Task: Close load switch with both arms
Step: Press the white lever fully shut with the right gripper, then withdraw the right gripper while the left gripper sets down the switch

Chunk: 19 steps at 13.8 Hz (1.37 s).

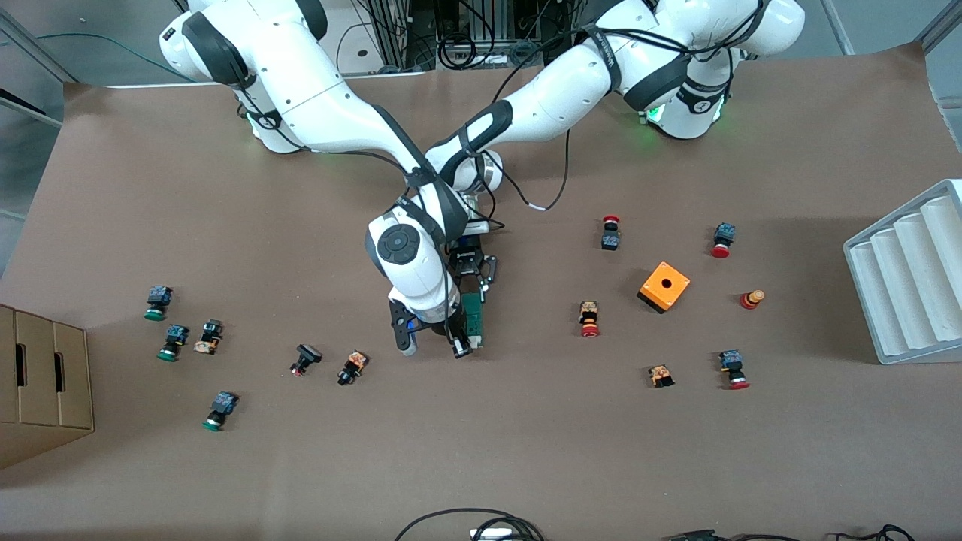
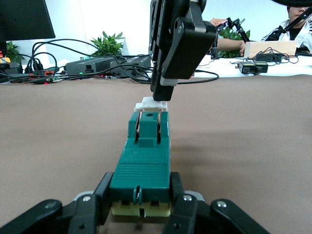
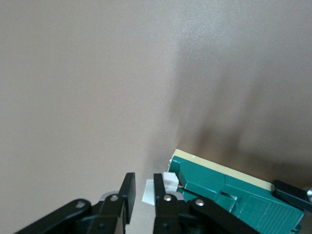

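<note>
The dark-green load switch (image 1: 472, 315) lies on the brown table near its middle. My left gripper (image 1: 473, 291) is shut on one end of it; in the left wrist view the fingers (image 2: 92, 209) clamp both sides of the switch (image 2: 144, 161). The small white lever (image 2: 152, 103) sits at the switch's other end. My right gripper (image 1: 460, 347) comes down onto that lever and also shows in the left wrist view (image 2: 160, 95). In the right wrist view its jaws (image 3: 145, 192) stand a narrow gap apart, with one finger over the white lever (image 3: 170, 181) beside the green body (image 3: 234, 190).
An orange cube with a hole (image 1: 664, 286) and red-capped buttons (image 1: 589, 318) lie toward the left arm's end. Green-capped buttons (image 1: 173, 342) and a cardboard box (image 1: 41, 383) are toward the right arm's end. A white ribbed tray (image 1: 909, 278) sits at the table's edge.
</note>
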Each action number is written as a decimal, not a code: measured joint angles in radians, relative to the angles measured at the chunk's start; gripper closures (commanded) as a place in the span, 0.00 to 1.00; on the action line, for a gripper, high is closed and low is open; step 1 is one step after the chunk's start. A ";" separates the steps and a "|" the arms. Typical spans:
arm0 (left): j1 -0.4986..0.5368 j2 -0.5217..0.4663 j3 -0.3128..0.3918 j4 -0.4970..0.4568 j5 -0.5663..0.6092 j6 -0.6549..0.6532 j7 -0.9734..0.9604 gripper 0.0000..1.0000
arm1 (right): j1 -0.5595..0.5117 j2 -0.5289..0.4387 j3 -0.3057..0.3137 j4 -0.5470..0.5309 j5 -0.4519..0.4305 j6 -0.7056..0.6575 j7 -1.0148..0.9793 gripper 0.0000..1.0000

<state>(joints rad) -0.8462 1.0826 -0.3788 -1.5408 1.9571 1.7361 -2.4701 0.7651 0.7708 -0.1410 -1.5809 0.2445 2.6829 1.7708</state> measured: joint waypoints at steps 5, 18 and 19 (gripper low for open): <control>0.000 0.000 0.000 0.000 0.000 0.000 0.000 0.48 | 0.000 0.009 -0.001 0.008 0.000 0.001 0.000 0.77; 0.013 0.001 -0.002 0.006 0.000 -0.001 0.001 0.00 | -0.174 -0.211 0.018 0.122 0.001 -0.478 -0.257 0.00; 0.013 -0.001 -0.006 0.009 0.000 -0.002 0.001 0.00 | -0.213 -0.251 0.029 0.119 0.005 -0.537 -0.329 0.00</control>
<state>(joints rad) -0.8330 1.0821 -0.3851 -1.5319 1.9572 1.7344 -2.4696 0.5517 0.5202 -0.1125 -1.4620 0.2493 2.1460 1.4418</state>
